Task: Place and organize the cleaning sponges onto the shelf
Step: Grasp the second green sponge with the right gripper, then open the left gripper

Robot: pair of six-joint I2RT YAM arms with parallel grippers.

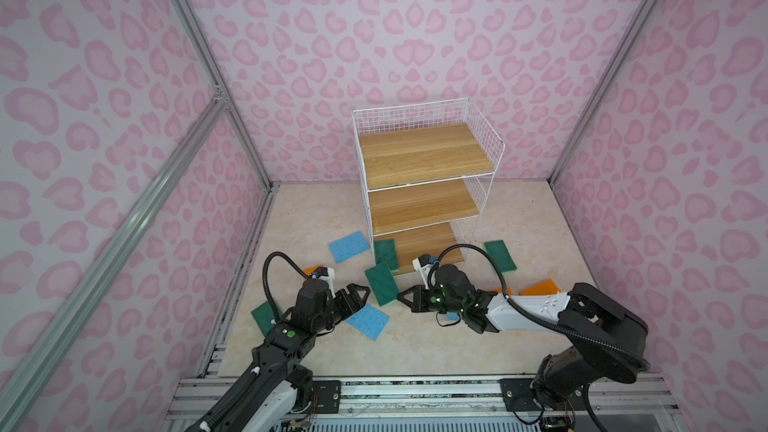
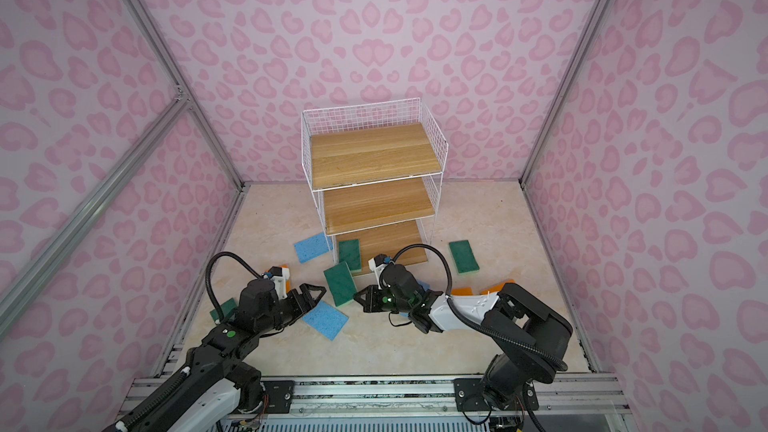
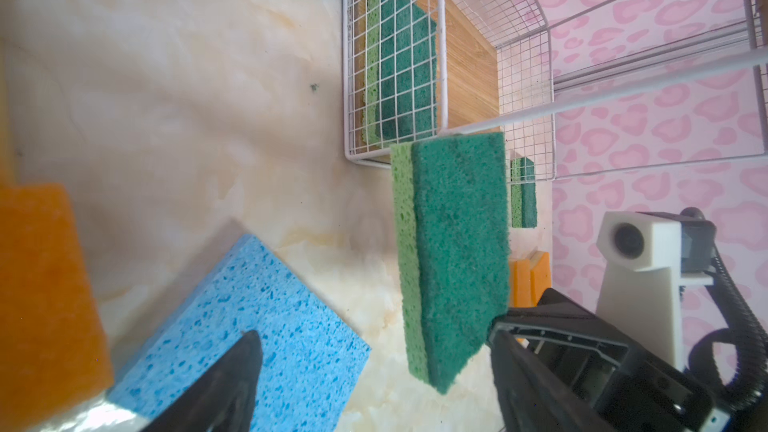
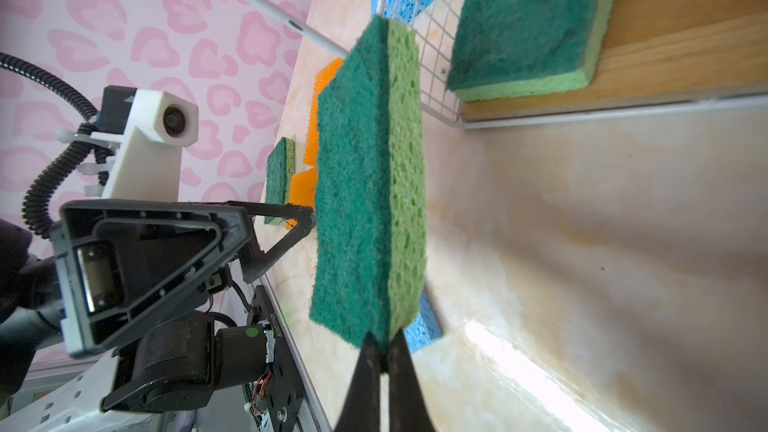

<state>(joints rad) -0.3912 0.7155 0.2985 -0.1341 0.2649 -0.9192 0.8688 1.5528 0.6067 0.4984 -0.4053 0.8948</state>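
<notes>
My right gripper is shut on one corner of a green-topped sponge, which is held roughly flat above the floor in front of the shelf. Just left of that sponge is my left gripper, open, with its fingers apart from it. A second green sponge lies flat on the bottom board. Both upper boards are bare. A blue sponge lies on the floor under the left gripper.
On the floor lie a blue sponge left of the shelf, a green one and an orange one by the left arm, a green one right of the shelf, and orange ones behind the right arm. Pink walls enclose the floor.
</notes>
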